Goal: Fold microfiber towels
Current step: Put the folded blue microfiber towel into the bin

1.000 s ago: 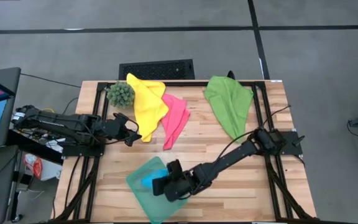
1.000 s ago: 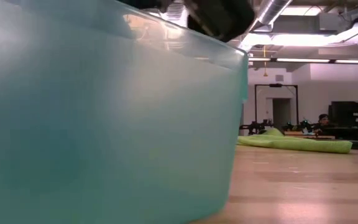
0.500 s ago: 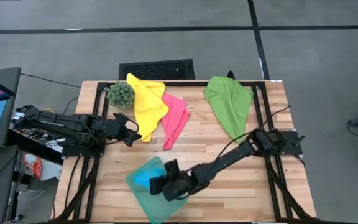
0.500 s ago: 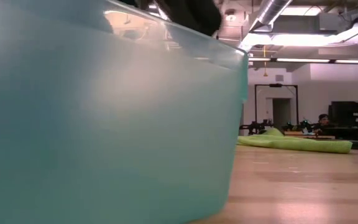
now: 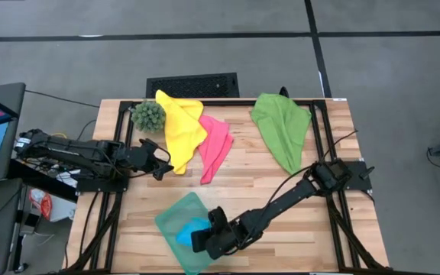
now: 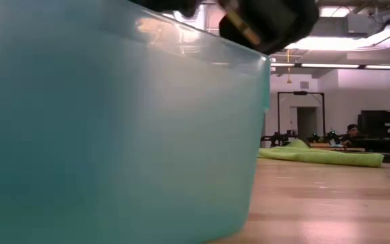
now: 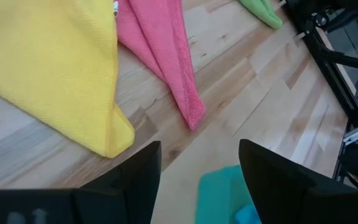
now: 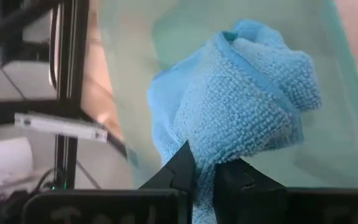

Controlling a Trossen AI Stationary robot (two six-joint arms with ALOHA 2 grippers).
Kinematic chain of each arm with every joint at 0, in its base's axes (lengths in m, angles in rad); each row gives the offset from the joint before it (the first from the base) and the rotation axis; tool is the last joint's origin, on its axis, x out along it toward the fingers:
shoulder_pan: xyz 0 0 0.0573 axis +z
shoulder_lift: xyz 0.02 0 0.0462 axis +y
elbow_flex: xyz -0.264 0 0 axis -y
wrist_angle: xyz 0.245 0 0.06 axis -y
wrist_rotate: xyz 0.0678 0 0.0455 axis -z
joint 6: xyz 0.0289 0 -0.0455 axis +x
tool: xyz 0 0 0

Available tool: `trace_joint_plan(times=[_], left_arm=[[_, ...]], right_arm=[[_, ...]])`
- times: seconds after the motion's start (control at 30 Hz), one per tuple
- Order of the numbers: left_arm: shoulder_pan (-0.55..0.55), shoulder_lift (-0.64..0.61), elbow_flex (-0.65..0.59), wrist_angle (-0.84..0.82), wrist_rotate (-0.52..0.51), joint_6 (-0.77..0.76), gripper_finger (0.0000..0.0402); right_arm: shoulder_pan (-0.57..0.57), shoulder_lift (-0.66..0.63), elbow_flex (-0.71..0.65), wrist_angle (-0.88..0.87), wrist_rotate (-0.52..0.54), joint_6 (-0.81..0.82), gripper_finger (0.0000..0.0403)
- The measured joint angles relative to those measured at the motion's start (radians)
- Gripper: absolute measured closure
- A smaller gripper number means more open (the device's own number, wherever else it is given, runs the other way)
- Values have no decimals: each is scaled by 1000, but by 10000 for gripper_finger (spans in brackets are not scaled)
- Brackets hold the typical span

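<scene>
Over the teal tray (image 5: 176, 218) at the tabletop's (image 5: 281, 198) near edge, your right gripper (image 8: 205, 168), pinched narrow on the blue towel (image 8: 241, 99), has slid nearer since a moment ago; left gripper (image 7: 197, 165) idles wide beside the yellow towel (image 5: 179, 126), folding unstarted.

From my station, both arms read matte black throughout, built of boxy links with rounded joint housings. Left arm (image 5: 90, 156): thin black cabling along its links. Right arm (image 5: 281, 202): a black cable loops off its base. Left gripper (image 7: 197, 171) has two broad, flat, dark fingers (image 7: 132, 177); right gripper (image 8: 205, 171) has the same.
</scene>
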State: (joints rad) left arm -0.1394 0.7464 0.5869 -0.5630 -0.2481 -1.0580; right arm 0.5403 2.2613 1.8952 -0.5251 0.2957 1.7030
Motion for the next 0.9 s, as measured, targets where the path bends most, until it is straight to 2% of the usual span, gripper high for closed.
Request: trace_joint_plan(times=[0.23,0.37,0.53,0.9], left_arm=[[0,0,0,-5,0,7,194],[0,0,0,-7,1,8,194],[0,0,0,-8,7,8,194],[0,0,0,-8,86,53,193]], right_arm=[[10,-1,1,-33,-82,1,347],[18,-1,1,-51,-92,0,343],[23,-1,1,-51,-100,-7,325],[36,-1,1,-52,-198,1,284]])
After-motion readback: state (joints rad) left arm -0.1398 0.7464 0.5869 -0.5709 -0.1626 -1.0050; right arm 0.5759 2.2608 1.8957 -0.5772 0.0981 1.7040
